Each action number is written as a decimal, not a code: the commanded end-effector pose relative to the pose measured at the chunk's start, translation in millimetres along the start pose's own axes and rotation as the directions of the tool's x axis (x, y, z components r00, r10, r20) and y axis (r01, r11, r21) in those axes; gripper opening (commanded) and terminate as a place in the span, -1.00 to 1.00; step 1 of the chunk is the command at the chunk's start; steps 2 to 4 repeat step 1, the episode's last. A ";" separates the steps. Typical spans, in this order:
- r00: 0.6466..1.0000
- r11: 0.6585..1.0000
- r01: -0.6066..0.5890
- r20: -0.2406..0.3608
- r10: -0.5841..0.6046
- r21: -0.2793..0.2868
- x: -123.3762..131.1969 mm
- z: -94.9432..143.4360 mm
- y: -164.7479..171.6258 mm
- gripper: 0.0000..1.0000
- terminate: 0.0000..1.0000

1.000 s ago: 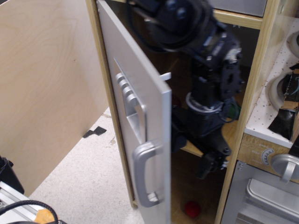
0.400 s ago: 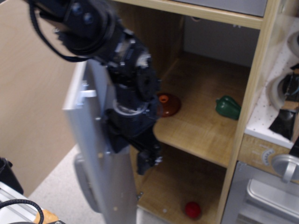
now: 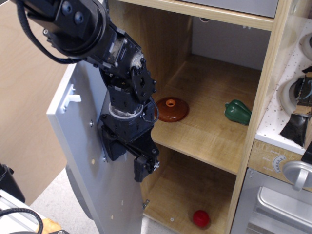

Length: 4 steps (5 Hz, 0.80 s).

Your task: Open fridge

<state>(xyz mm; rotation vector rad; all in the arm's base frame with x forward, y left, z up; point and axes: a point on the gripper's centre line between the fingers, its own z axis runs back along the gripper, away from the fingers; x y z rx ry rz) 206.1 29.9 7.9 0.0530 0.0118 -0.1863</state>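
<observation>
Door (image 3: 85, 161): I see the fridge's grey door swung wide to the left, its inner face turned toward me. That leaves the cabinet open, so I judge the task essentially done.

Latch tab (image 3: 73, 97): a small white piece juts from the door's inner face near the top edge; I take it for the catch that holds the door shut.

Arm (image 3: 87, 34): it reaches down from the upper left, lying against the door's inner side, which is where I would put it to push the panel outward.

Gripper (image 3: 145, 165): it points down beside the door's inner face, close to the front of the middle shelf. I cannot tell how far its fingers are parted, and I see nothing in them.

Fridge (image 3: 214, 122): the light wood cabinet fills the centre, with 2 levels exposed.

Brown lid (image 3: 170, 109): 1 domed piece sits at the shelf's left front.

Red ball (image 3: 201, 218): it rests on the bottom floor, near the front.

Green pepper (image 3: 238, 112): it sits at the shelf's right, by the frame.

Oven door (image 3: 280, 204): silver, lower right, shut.
</observation>
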 end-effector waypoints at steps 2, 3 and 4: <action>0.998 1.000 -0.008 0.069 0.006 0.029 10.3 18.3 1.3 1.00 1.00; 0.998 1.000 -0.008 0.069 0.006 0.029 10.3 18.3 1.3 1.00 1.00; 0.998 1.000 -0.008 0.069 0.006 0.029 10.3 18.3 1.3 1.00 1.00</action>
